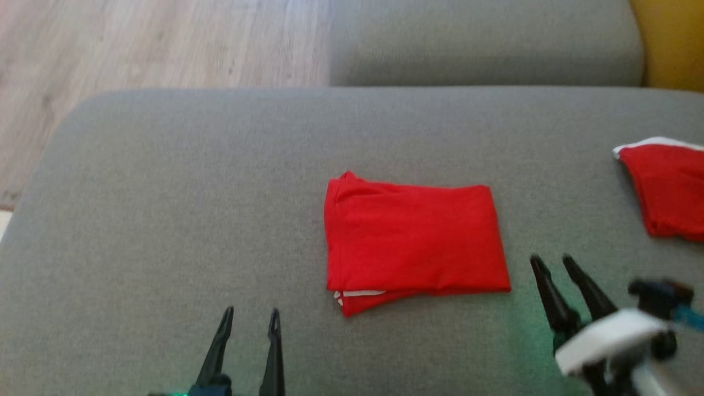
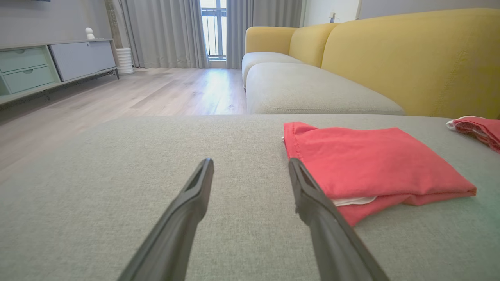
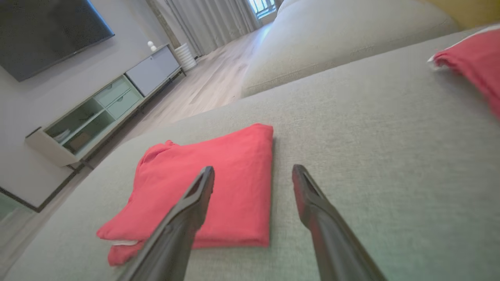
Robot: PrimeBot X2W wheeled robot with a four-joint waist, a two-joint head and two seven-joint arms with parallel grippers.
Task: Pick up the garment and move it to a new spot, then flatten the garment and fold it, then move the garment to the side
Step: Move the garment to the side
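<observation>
Two pieces of red cloth lie on a big grey cushion (image 1: 165, 192). One is the garment (image 1: 412, 236). It sits in the middle of the cushion, folded into a neat flat block. A bit of white trim (image 1: 357, 293) peeks out from under its near left corner. The other red cloth (image 1: 668, 190) lies well off to the right, with a white edge along its top.

The left jaws are released and hold nothing. Their two dark fingers (image 1: 217, 352) point up from the near edge. They are near the garment's near left corner but do not touch it.

The right jaws are released too and hold nothing. Their fingers (image 1: 550, 297) lean up and to the left, close to the garment's near right corner, with a strip of grey cushion in between. In the right wrist view one finger crosses in front of the garment and the other points at bare cushion beside it.

Behind the cushion is a second grey seat (image 1: 484, 44) and a yellow sofa back (image 2: 410, 58). A wood floor (image 1: 137, 44) is off to the left. Far away stand a long cabinet (image 2: 58, 62), grey curtains (image 2: 168, 31) and a dark screen (image 3: 47, 31) on the wall.
</observation>
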